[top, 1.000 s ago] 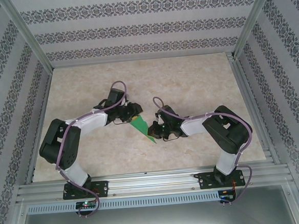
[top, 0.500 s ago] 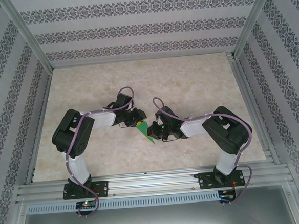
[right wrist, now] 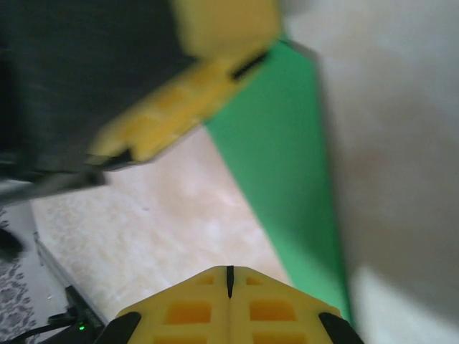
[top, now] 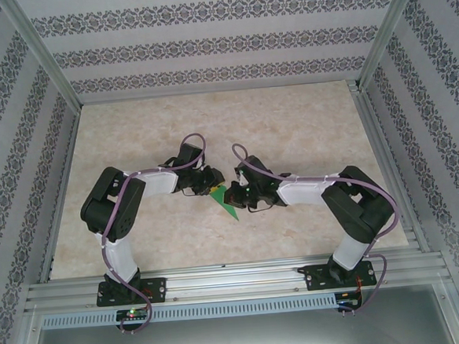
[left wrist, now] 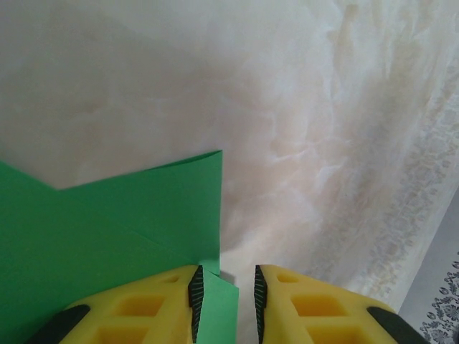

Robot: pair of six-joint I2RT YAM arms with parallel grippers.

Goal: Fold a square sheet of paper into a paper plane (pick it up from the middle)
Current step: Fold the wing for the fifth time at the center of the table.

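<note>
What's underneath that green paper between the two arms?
The pale marbled table shows beside the green paper on every side; whatever is directly beneath the sheet is covered by it.

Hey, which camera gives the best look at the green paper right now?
The left wrist view. The green paper is large and sharp there, with its folded edges and overlapping layers clear. In the right wrist view the paper is a blurred green strip. In the top external view the paper is a small, distant triangle.
</note>
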